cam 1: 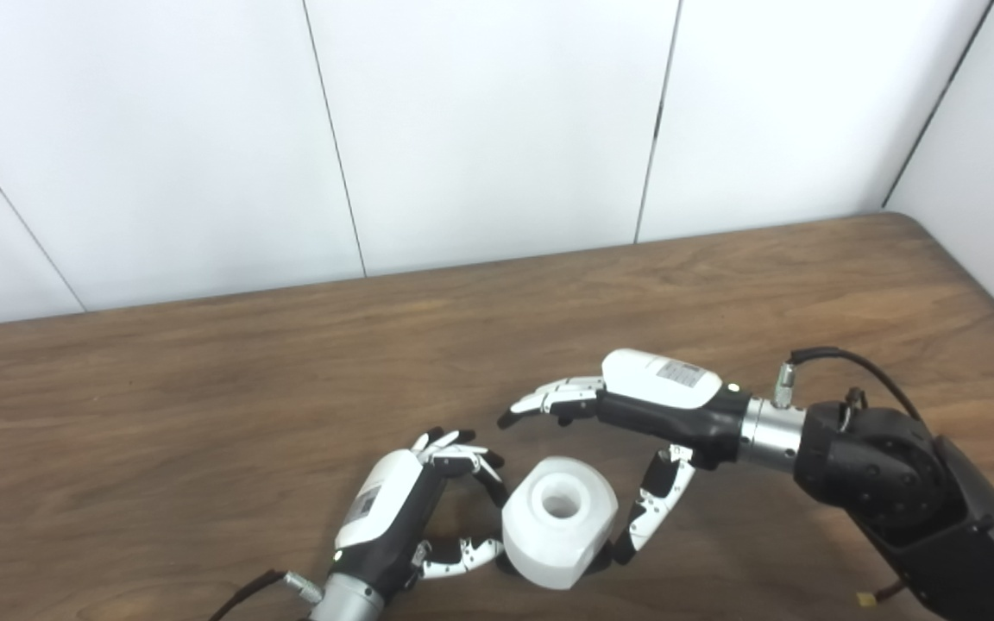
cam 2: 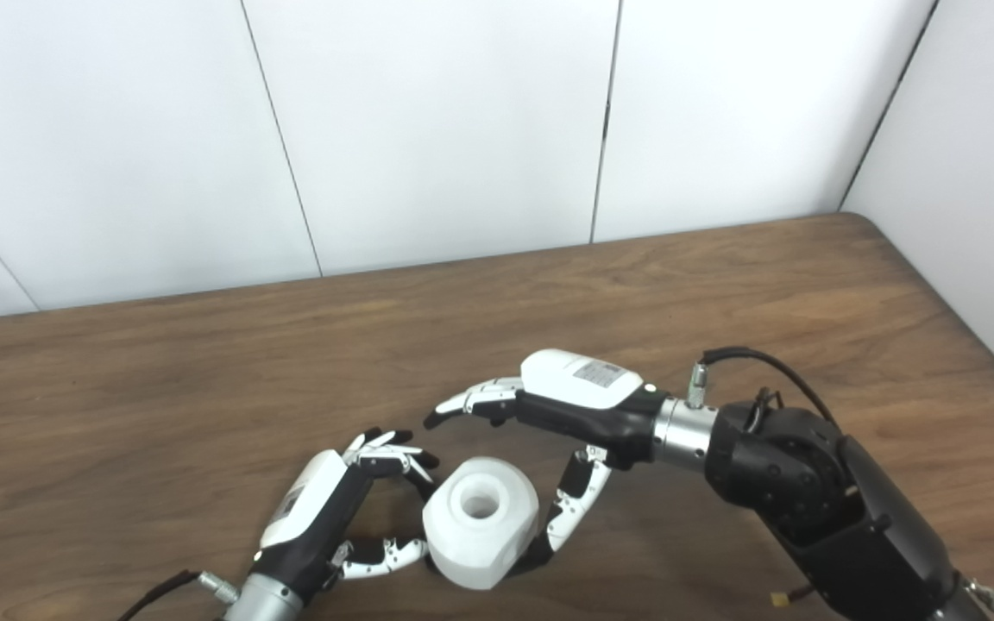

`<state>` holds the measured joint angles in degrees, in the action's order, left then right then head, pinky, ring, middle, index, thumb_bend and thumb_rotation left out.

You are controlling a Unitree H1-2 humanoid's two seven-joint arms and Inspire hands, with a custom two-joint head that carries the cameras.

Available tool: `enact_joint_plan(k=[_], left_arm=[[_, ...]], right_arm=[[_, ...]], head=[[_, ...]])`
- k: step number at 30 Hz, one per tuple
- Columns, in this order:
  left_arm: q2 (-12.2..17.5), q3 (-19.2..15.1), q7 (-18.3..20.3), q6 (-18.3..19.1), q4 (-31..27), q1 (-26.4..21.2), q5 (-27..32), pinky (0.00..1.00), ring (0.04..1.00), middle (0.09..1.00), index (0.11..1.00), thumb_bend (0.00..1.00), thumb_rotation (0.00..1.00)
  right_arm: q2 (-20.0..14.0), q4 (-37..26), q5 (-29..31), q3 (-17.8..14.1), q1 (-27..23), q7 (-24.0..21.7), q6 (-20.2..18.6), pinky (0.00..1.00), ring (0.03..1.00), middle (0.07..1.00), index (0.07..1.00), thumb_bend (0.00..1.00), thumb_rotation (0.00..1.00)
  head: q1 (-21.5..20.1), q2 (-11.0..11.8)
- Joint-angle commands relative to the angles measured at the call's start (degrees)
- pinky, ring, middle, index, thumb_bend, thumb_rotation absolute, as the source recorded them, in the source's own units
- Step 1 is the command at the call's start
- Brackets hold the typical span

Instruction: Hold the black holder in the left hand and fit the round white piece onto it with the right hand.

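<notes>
the round white piece (cam 1: 559, 520) sits between the left hand (cam 1: 393, 509), fingers curled against it, and the spread-wide right hand (cam 1: 635, 414).

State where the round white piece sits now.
The round white piece sits on the black holder, between the left robot hand and right robot hand.

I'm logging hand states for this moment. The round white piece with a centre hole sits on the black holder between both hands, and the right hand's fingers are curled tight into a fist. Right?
One detail is wrong. The right hand is open, with fingers extended and thumb reaching down beside the round white piece, as the left eye view shows. The piece does sit on the black holder between the right hand and left hand.
</notes>
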<state>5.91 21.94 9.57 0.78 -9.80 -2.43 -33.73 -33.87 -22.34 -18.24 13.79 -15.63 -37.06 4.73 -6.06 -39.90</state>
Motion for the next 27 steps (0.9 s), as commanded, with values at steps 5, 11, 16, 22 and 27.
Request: enact_joint_plan(k=[5,11,16,22,27], left_arm=[[0.08,-0.44,-0.16,-1.29,-1.22,-1.67,1.04,1.00,0.921,0.755,0.484,0.52,0.06],[0.45,-0.59,0.04,-1.21,-1.40,-1.59,1.20,1.00,0.923,0.755,0.484,0.52,0.06],[0.71,-0.60,-0.37,-1.78,-1.38,-1.37,1.07,1.00,0.919,0.754,0.484,0.52,0.06],[0.98,-0.88,-0.25,-1.47,-1.52,-1.31,1.28,1.00,0.919,0.755,0.484,0.52,0.06],[1.63,-1.12,0.07,-1.66,-1.43,-1.59,1.63,1.00,0.919,0.753,0.484,0.52,0.06]], right_arm=[[-1.90,-2.28,1.15,-2.08,-3.14,-0.51,-1.14,0.72,0.908,0.940,0.927,1.00,0.19],[-3.52,-2.24,1.75,-3.97,-3.45,-0.65,-2.01,0.73,0.910,0.956,0.942,1.00,0.19],[-5.56,-2.00,2.68,-5.29,-4.73,-1.55,-2.91,0.75,0.923,0.964,0.960,1.00,0.19],[-7.72,-1.97,1.14,-6.99,-6.83,-1.89,-6.05,0.78,0.966,0.997,0.999,1.00,0.16],[-10.86,-1.93,1.45,-9.48,-7.23,-2.43,-9.29,0.87,0.998,1.000,1.000,1.00,0.10]], head=[[-0.13,0.04],[-0.17,-0.07],[-0.40,-0.19],[-0.97,-0.28],[-1.23,-0.22]])
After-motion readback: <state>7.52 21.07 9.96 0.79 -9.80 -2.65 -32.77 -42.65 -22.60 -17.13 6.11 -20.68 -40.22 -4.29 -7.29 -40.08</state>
